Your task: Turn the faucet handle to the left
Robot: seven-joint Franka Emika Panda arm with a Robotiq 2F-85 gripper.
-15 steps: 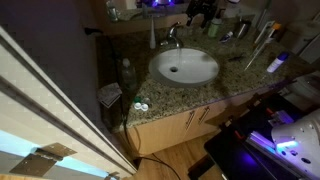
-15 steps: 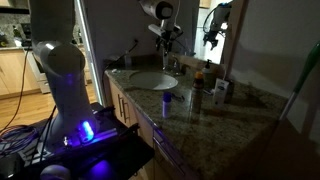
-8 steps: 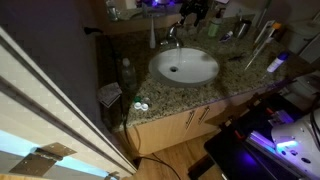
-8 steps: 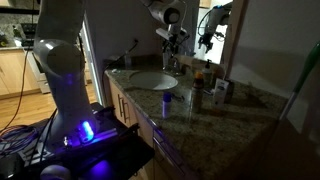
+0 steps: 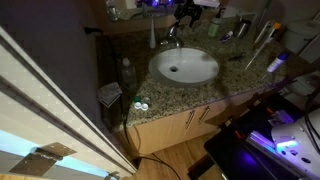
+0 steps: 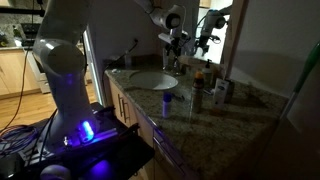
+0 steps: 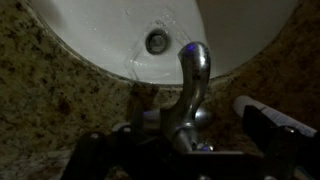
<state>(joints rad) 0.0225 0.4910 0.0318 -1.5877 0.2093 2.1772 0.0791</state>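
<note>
The small chrome faucet [image 5: 172, 38] stands behind the white oval basin [image 5: 185, 66] on the granite counter; it also shows in an exterior view [image 6: 177, 63]. In the wrist view its curved spout [image 7: 193, 70] points toward the basin [image 7: 100, 40], and the faucet handle [image 7: 183, 128] sits at its base, dim and partly hidden. My gripper [image 7: 185, 142] is open, its dark fingers on either side of the faucet base, not touching it. In both exterior views the gripper [image 5: 186, 14] [image 6: 178, 40] hangs just above the faucet.
A slim white stick [image 7: 262, 110] lies to the right of the faucet. Bottles and toiletries [image 5: 242, 28] crowd the back of the counter, with a mirror [image 6: 215, 30] behind. A small cup [image 6: 167, 103] stands at the counter's back.
My gripper has shifted slightly above the faucet and come a little lower. The faucet has not moved.
</note>
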